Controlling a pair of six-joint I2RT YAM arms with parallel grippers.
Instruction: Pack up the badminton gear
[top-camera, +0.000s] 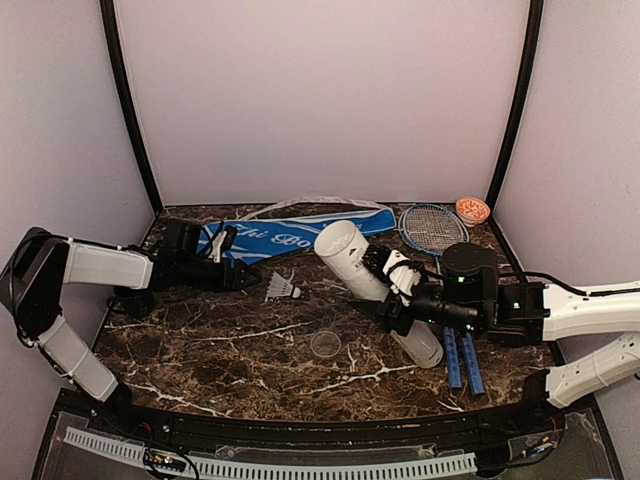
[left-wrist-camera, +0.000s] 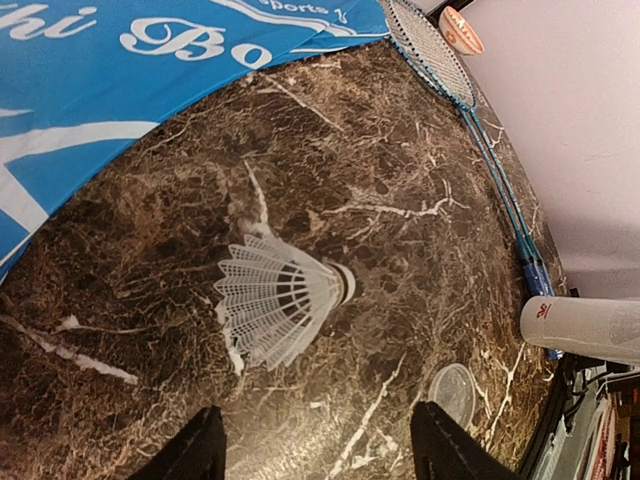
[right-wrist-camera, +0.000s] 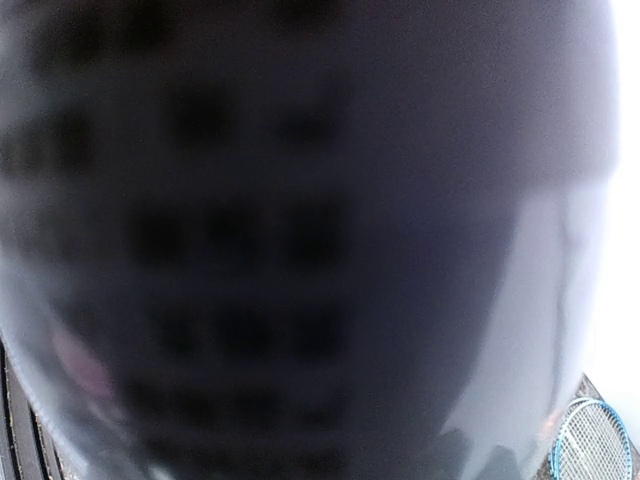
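Observation:
A white feather shuttlecock lies on its side on the marble table, just ahead of my left gripper. That gripper is open, with nothing between its black fingertips. In the top view the left gripper points right at the shuttlecock. My right gripper is shut on the long white tube, held tilted with its open end up and to the left. The tube fills the right wrist view as a blur. The blue racket cover lies at the back. Two rackets lie at the right.
A small orange-patterned bowl sits in the back right corner. A clear round lid lies on the table's middle, near the front. The rackets' blue handles run under the right arm. Walls close in the back and both sides.

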